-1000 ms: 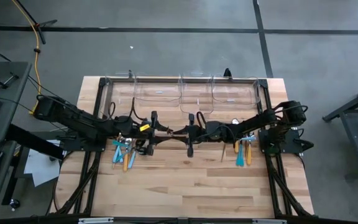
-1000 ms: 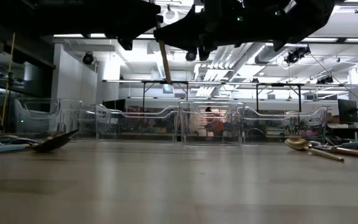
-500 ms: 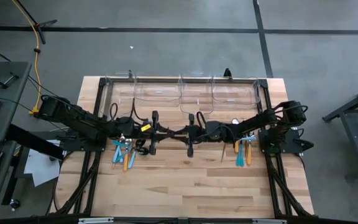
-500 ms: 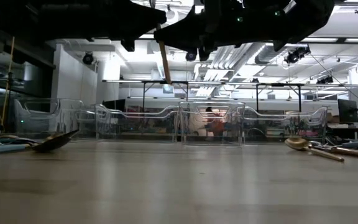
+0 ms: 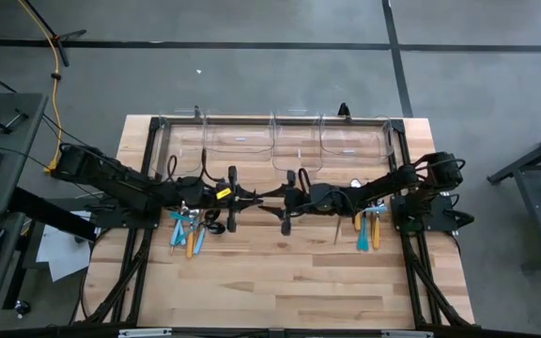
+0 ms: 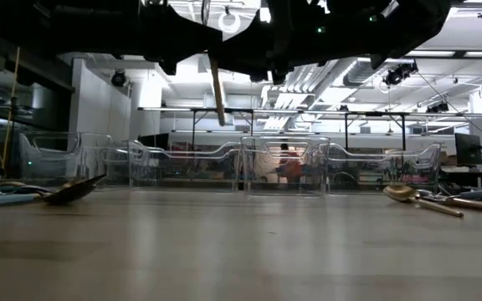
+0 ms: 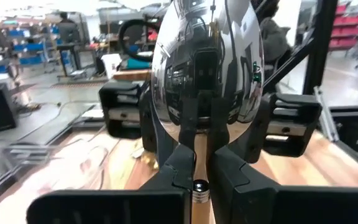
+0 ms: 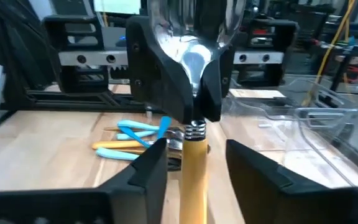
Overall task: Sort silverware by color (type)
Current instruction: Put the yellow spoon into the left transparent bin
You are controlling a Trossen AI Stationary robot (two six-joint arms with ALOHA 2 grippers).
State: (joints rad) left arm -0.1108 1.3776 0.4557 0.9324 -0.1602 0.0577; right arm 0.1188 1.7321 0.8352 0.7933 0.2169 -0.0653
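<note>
high view: both arms are meeting above the middle of the table (image 5: pixel 252 282), in front of the row of clear bins (image 5: pixel 294 141), with one spoon (image 5: pixel 263 197) bridging the gap between them.
handoff: the left gripper (image 5: pixel 238 199) has just finished closing on the spoon, and the right gripper (image 5: pixel 289 201) is now letting go after gripping it a moment ago.
left gripper: its fingers (image 7: pixel 180 167) are clamping the neck of the spoon (image 7: pixel 207 62), right where the bowl is joining the handle.
right gripper: its fingers (image 8: pixel 157 168) are standing apart on either side of the orange handle (image 8: pixel 194 174), no longer pinching it.
what it means: judging by this, the spoon is passing from the right arm to the left arm, probably because its colour group belongs on the left arm's side of the bins.
spoon: a shiny silver bowl is mirroring the room, and a ringed metal collar is leading into an orange handle; it is hanging in the air, well above the table, in front of the bins.
low view: the handle (image 6: pixel 217 88) is hanging tilted under the dark arms, clear of the wood.
left pile: orange and light-blue pieces (image 5: pixel 186 233) are lying on the table to the left of the bins' front.
right pile: more orange and blue pieces (image 5: pixel 366 230) are lying to the right.
next: the right arm needs to back away before the left one carries the spoon off.
</note>
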